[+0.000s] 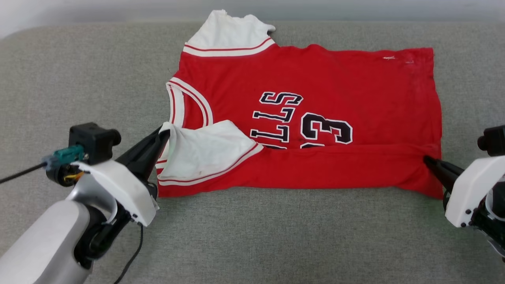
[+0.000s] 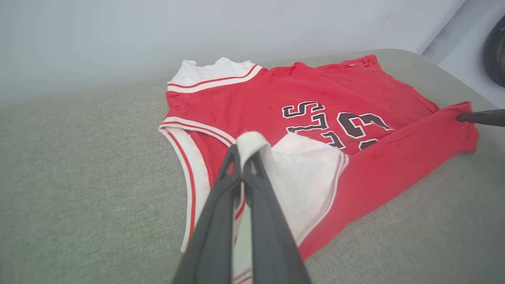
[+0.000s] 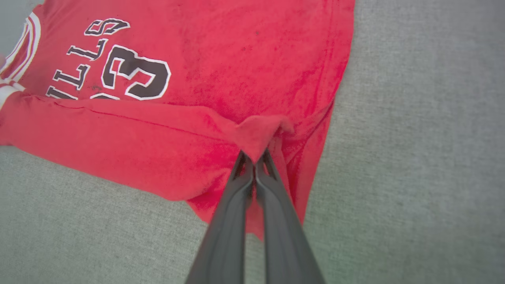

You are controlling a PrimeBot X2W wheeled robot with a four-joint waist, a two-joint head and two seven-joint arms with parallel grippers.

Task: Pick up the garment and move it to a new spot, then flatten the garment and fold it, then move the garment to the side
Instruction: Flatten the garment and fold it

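Observation:
The red garment (image 1: 315,79) lies sideways on the grey surface, collar to the left, hem to the right. Its near long edge is folded up over the lettering, hiding the lower part of the letters and number. My left gripper (image 1: 165,134) is shut on the white near sleeve (image 1: 201,152), pinching its corner; in the left wrist view the sleeve (image 2: 303,177) drapes over my left gripper (image 2: 241,150). My right gripper (image 1: 427,159) is shut on the folded hem corner, seen bunched at its tips in the right wrist view, right gripper (image 3: 255,156), garment (image 3: 221,51).
The grey padded surface (image 1: 252,236) stretches wide in front of and to both sides of the garment. The far white sleeve (image 1: 227,33) reaches the back edge by the pale wall. A black cable (image 1: 19,173) trails from my left wrist.

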